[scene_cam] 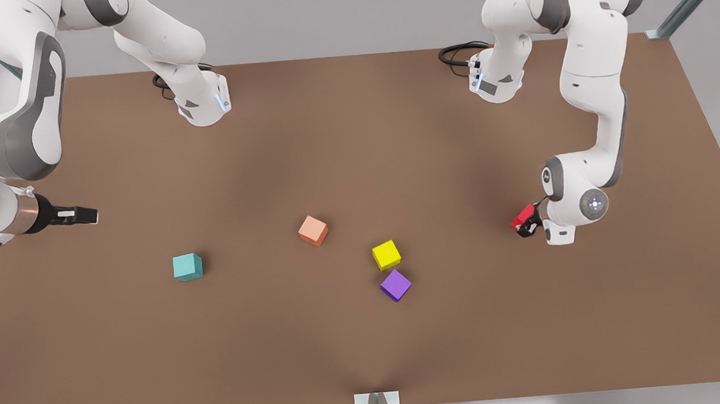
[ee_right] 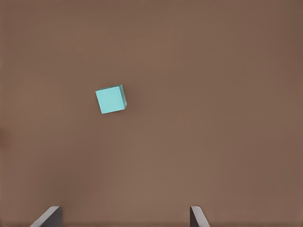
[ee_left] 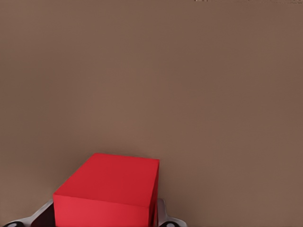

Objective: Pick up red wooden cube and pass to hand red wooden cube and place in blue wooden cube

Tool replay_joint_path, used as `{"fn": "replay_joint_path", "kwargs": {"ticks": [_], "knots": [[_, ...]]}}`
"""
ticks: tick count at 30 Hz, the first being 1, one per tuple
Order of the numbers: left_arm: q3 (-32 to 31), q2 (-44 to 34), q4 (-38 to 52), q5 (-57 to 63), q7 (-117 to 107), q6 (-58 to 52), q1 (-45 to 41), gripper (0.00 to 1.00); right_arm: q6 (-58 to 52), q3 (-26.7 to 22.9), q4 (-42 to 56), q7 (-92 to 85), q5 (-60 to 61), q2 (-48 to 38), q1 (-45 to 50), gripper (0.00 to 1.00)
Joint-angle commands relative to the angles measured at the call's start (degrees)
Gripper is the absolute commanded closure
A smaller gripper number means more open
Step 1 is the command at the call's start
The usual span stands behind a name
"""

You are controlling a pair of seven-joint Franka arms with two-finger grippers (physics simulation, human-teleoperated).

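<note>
Brown table (scene_cam: 354, 132); 4 stray cubes (scene_cam: 386, 254) mid-table.

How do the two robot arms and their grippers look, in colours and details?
Both arms are glossy white with grey joint bands. Black cables coil at each base. The right gripper is black behind a copper-coloured wrist ring. The left gripper has dark fingers, and a round lit marking nearby.

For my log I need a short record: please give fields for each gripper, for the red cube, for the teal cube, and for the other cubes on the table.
left gripper: at the front view's right, shut on the small bright red wooden cube
right gripper: at the front view's left, open, holding nothing
teal wooden cube: on the brown table, apart from the other cubes
salmon-orange cube: near the table's middle, alone
yellow cube: close beside the purple cube
task stage: red cube gripped, not yet passed
</note>
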Motion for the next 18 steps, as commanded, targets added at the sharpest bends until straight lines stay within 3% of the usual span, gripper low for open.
{"fn": "replay_joint_path", "kwargs": {"ticks": [1,2,3,6,8,10,11,12,14,15,18], "knots": [[0.0,0.3,0.1,-0.1,-6.9,2.0,0.0,0.00,-0.1,0.0,0.0,-0.2,0.0,-0.1,0.0,0.00],[0.0,0.3,0.1,-0.1,-7.0,2.2,0.0,0.26,-0.1,0.0,0.0,-0.2,0.1,-0.1,-0.1,0.00],[-0.1,0.2,0.2,-0.1,-7.0,2.2,0.0,0.37,-0.1,0.0,0.0,-0.2,0.0,-0.1,-0.1,0.00],[-0.6,0.1,1.8,-1.4,-7.1,1.6,-0.1,0.37,-0.1,0.0,0.0,-0.2,0.1,-0.1,0.0,0.00],[-3.2,2.0,19.9,-4.5,-6.6,-21.4,-0.9,0.37,-0.1,0.0,0.0,-0.1,0.1,0.0,0.0,0.00],[-10.5,2.3,29.9,-1.1,-6.5,-31.6,-1.3,0.37,-0.1,0.1,-0.2,-0.5,0.2,0.0,0.0,0.00],[-14.3,5.3,37.6,-1.7,-6.4,-36.7,-1.3,0.37,-0.1,0.0,-0.4,-3.1,3.5,0.6,-0.3,0.00],[-20.9,12.9,50.2,-6.0,-6.4,-42.4,-1.3,0.37,-0.1,0.0,-2.5,-16.7,6.2,1.0,-0.6,0.00],[-34.6,22.7,62.8,-7.4,-6.4,-39.3,-1.4,0.37,-1.9,0.1,-3.1,-35.7,15.1,6.7,-0.8,0.01],[-40.2,24.6,63.5,-7.6,-2.2,-34.6,-1.4,0.37,-4.5,0.2,-3.1,-36.1,27.0,11.1,-0.5,0.01],[-41.9,27.2,63.5,-18.7,8.3,-27.7,-1.6,0.37,-8.2,0.7,-2.9,-40.1,51.0,23.3,-0.3,0.00]]}}
